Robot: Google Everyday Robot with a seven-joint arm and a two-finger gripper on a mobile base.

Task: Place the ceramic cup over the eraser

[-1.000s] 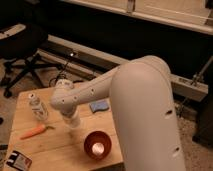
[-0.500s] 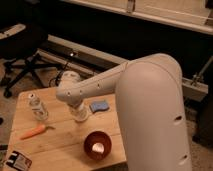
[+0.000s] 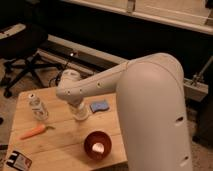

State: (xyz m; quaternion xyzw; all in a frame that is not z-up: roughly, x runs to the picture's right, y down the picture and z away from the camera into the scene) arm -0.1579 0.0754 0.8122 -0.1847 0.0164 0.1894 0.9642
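The white ceramic cup (image 3: 80,115) sits in my gripper (image 3: 78,109), just under the wrist and low over the middle of the wooden table (image 3: 60,145). The gripper is shut on the cup. The eraser (image 3: 17,161), a dark flat block with a white and red-orange label, lies at the table's front left corner, far to the left and nearer the camera than the cup. My big white arm (image 3: 150,100) reaches in from the right and hides the table's right side.
A clear plastic bottle (image 3: 36,106) stands at the left. An orange carrot (image 3: 34,131) lies in front of it. A blue pad (image 3: 99,105) lies right of the cup. A red-brown bowl (image 3: 97,145) sits at the front. An office chair (image 3: 22,45) stands at the back left.
The gripper has carried the cup a little to the right and away from the front edge. The other things on the table have not moved.
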